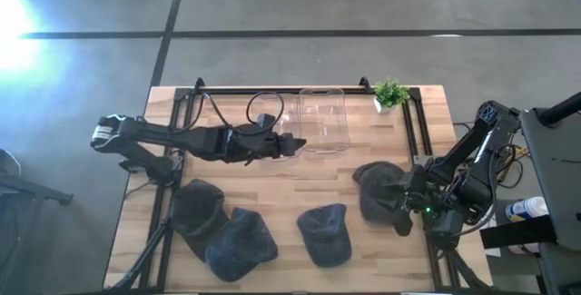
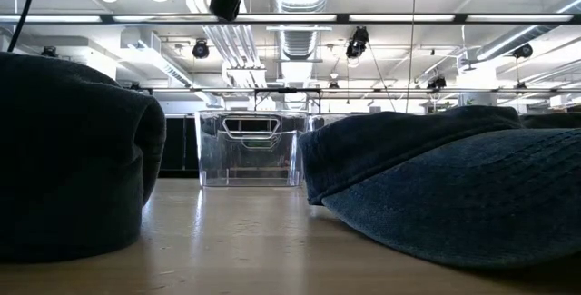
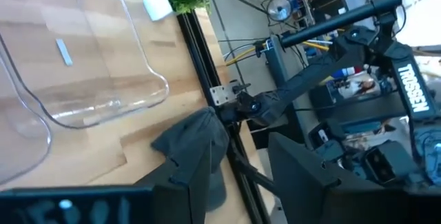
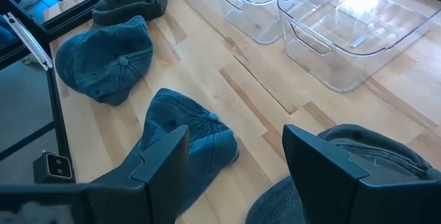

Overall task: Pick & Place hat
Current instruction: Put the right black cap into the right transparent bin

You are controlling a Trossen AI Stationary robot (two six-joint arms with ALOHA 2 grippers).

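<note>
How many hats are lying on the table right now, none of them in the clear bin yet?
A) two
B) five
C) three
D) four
D: the high view shows four dark hats on the wood, at and beside the right gripper, while the clear bin holds none.

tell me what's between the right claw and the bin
Only bare wood; the high view shows nothing between the right claw, over the nearest hat, and the bin.
</note>
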